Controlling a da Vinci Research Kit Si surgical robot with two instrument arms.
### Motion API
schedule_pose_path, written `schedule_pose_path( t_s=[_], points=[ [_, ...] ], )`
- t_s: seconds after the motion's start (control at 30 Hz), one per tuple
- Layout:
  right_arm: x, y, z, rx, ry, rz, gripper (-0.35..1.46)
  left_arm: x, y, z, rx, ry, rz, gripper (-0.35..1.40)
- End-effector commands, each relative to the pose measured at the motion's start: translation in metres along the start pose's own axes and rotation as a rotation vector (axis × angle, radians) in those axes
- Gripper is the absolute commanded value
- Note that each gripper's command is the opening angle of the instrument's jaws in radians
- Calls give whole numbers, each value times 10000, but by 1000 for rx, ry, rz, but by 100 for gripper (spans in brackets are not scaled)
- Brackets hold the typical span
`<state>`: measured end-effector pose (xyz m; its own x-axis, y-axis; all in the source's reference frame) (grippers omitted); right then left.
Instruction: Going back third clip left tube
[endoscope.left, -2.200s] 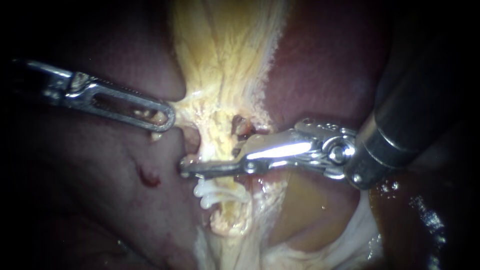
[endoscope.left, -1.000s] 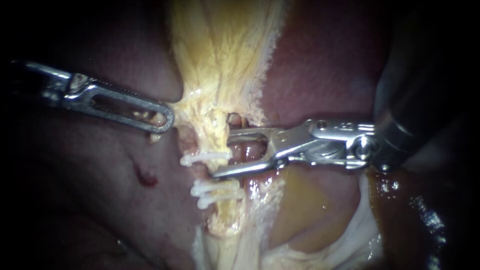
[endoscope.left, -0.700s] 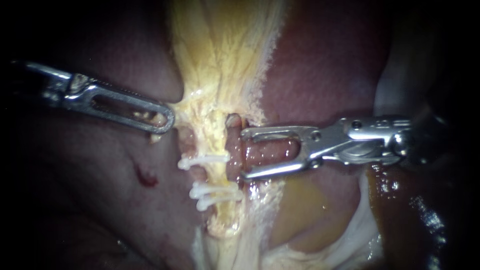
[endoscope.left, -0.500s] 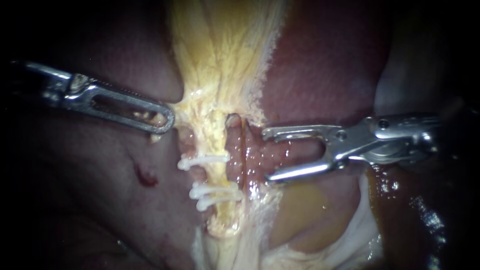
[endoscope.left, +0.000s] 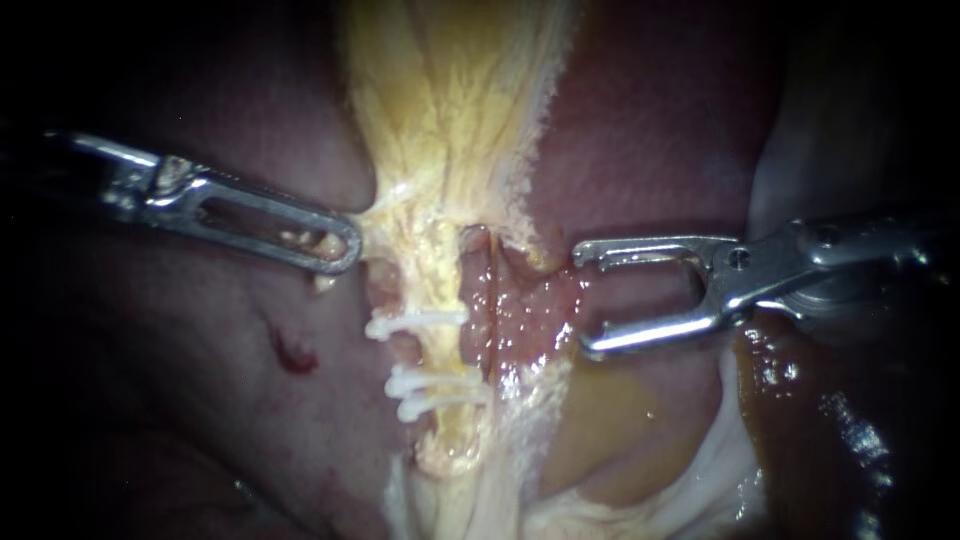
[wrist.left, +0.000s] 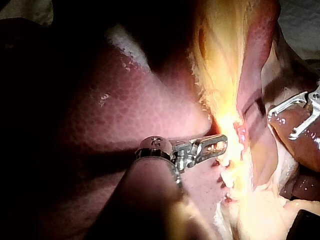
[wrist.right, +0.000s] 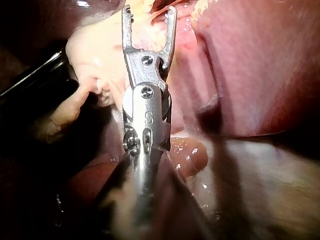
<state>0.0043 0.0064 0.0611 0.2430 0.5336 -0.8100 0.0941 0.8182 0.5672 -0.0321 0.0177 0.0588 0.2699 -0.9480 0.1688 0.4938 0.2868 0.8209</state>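
Clips (endoscope.left: 435, 380), three, across left tube (endoscope.left: 441, 272)

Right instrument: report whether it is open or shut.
Open. The right instrument shows a wide gap at its tip in the endoscope view, with nothing gripped.

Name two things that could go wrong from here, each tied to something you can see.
1. The right instrument has open jaws close to the wet red tissue; a tip could snag it.
2. The left instrument grips yellow tissue beside the clips on the tube; a harder pull might strain them.
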Motion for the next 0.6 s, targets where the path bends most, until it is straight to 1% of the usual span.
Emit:
schedule_pose_path(
  t_s=[0.03,0.23,0.33,0.47,0.6],
  points=[
    [0,0,-1,1,-1,0,50,0,0,6,2,2,0,-35],
    [0,-1,-1,1,-1,0,50,0,4,45,9,7,4,-35],
    [0,-2,-1,1,0,-6,50,-4,9,56,12,9,5,-35],
    [1,-3,-1,1,0,-6,50,-7,13,59,14,10,6,-35],
    [1,-3,-1,1,0,-6,50,-6,13,58,14,10,7,-35]
  ],
)
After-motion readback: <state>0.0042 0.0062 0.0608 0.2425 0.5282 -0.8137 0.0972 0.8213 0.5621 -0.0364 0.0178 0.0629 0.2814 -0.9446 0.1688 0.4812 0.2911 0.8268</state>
